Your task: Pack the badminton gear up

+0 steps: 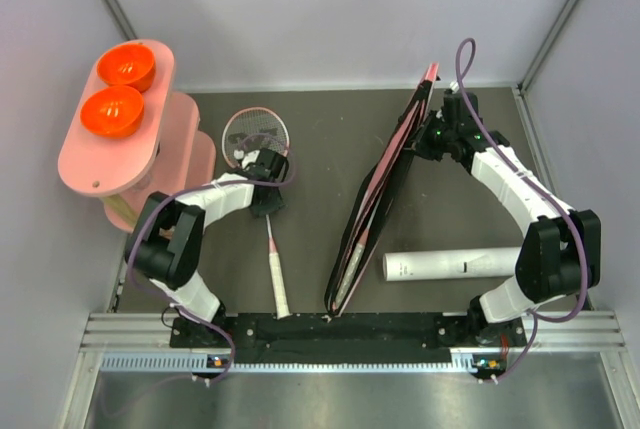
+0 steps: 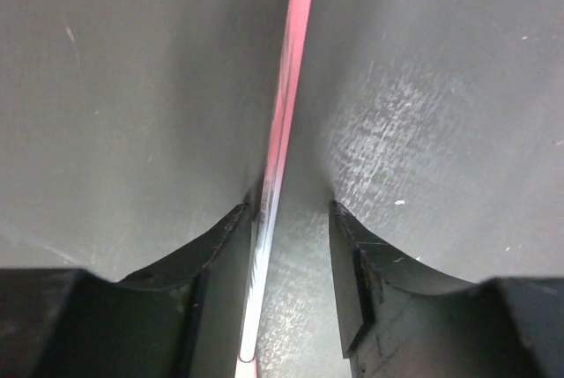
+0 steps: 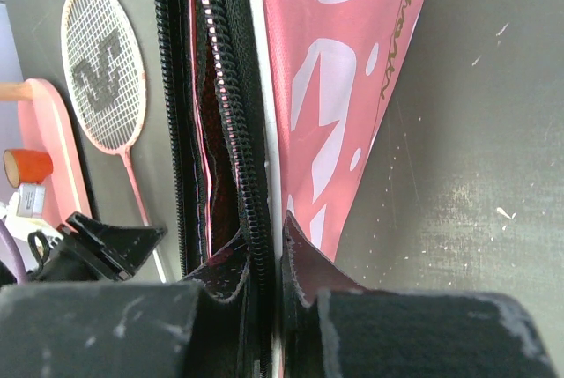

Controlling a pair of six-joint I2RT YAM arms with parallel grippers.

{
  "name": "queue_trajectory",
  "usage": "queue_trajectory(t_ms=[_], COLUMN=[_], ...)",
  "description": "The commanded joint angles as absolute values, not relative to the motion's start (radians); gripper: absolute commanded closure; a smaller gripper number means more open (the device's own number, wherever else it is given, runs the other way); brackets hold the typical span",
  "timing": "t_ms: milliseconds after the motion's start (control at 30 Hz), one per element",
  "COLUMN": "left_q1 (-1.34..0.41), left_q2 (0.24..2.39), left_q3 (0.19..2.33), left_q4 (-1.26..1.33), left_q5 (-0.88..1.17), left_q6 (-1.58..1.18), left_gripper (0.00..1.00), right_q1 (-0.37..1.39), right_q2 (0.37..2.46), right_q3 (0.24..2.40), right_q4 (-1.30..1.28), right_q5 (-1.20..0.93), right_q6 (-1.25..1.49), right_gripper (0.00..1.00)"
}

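Note:
A pink-framed racket (image 1: 256,135) lies flat on the dark table, its white handle (image 1: 279,287) pointing toward the near edge. My left gripper (image 1: 268,175) is low over the shaft just below the head. In the left wrist view the shaft (image 2: 284,105) runs between the fingers of the left gripper (image 2: 290,207), against the left one, with a gap to the right one, so the jaws are open. The pink bag (image 1: 385,181) stands on edge with its zip open. My right gripper (image 1: 441,135) is shut on its upper zip edge (image 3: 256,193). The white tube (image 1: 455,265) lies to the right.
Two orange bowls (image 1: 127,66) (image 1: 112,110) sit on a pink oval stand (image 1: 100,164) at the far left. The racket head (image 3: 101,61) also shows in the right wrist view, left of the bag (image 3: 326,70). Grey walls enclose the table.

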State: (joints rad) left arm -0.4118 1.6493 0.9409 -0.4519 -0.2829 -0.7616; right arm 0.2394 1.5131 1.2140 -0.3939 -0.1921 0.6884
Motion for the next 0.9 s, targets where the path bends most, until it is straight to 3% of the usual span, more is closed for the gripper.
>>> queue_trajectory(t_ms=[0,67,233,300,500,867], left_q1=[-0.406,-0.407,-0.407,-0.413,-0.553,-0.944], left_q2=[1.706,1.718,1.715,1.688,1.492,1.237], left_q3=[0.986,0.995,0.994,0.988,0.999,1.085], left_q4=[-0.428,-0.429,-0.428,-0.422,-0.407,-0.519], left_q5=[-0.262,-0.261,-0.264,-0.256,-0.348,-0.789], left_q6=[-0.752,-0.735,-0.669,-0.641,-0.499,-0.255], left_gripper=[0.60,0.67,0.96,0.99,1.00,1.00], right_q1=[0.239,0.239,0.241,0.238,0.241,0.241], right_q2=[1.477,1.485,1.493,1.499,1.517,1.638], right_q3=[1.272,1.276,1.282,1.284,1.316,1.497], right_q4=[-0.359,-0.359,-0.359,-0.359,-0.382,-0.537], right_q5=[-0.189,-0.186,-0.178,-0.166,-0.108,0.038], right_q6=[0.680,0.680,0.678,0.678,0.695,0.758], right_gripper=[1.00,1.00,1.00,1.00,1.00,1.00])
